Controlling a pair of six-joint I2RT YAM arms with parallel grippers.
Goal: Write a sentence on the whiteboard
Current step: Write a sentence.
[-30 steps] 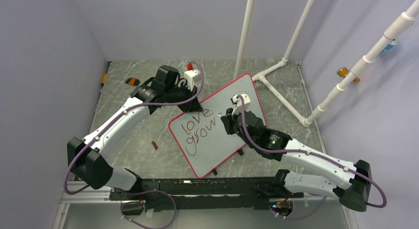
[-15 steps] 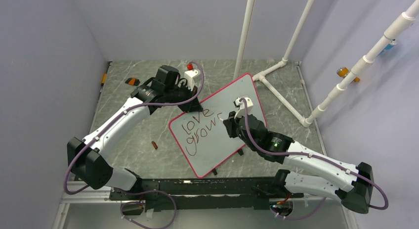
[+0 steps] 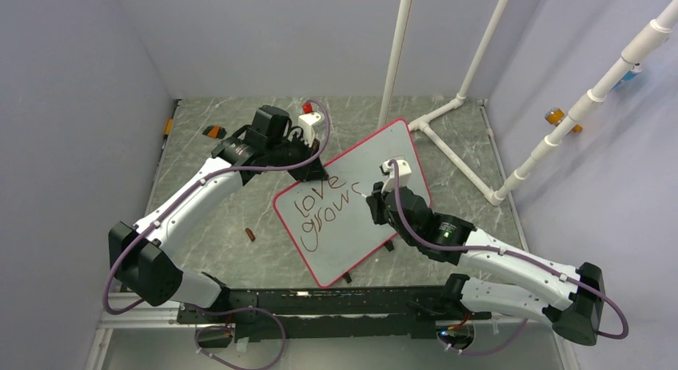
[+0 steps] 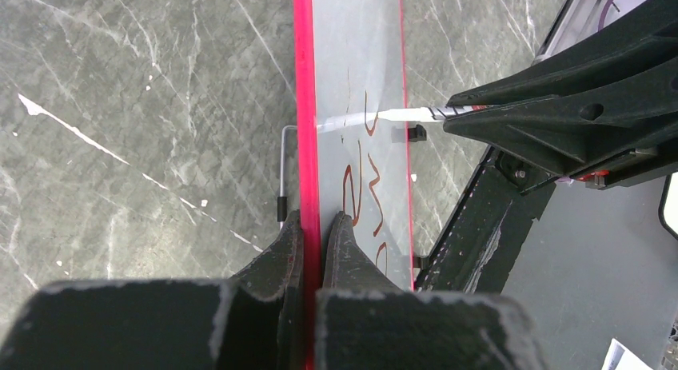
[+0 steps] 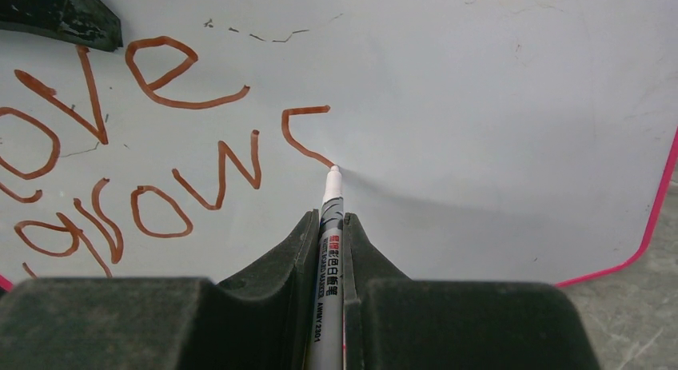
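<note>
The left arm is reaching forward and inward from its base, elbow bent, with its wrist at the far left edge of the whiteboard (image 3: pixel 352 242). The left gripper (image 4: pixel 313 220) is pinching the board's red frame, one finger on each face. The right arm is stretching leftward from its base, its forearm crossing the board's near right corner and its wrist hanging over the white surface. The right gripper (image 5: pixel 330 218) is clamping a marker (image 5: pixel 331 250) between both fingers, and the white tip is touching the board at the end of a fresh stroke. The whiteboard is held tilted above the table (image 3: pixel 208 226), between the two arms. The sentence (image 5: pixel 160 146) is showing in dark red: "love" on the upper line, "grow" beneath it, followed by a half-formed "s". The marker barrel is carrying small red characters, too small to read, and black print that seems to read "AMBY 2301".
</note>
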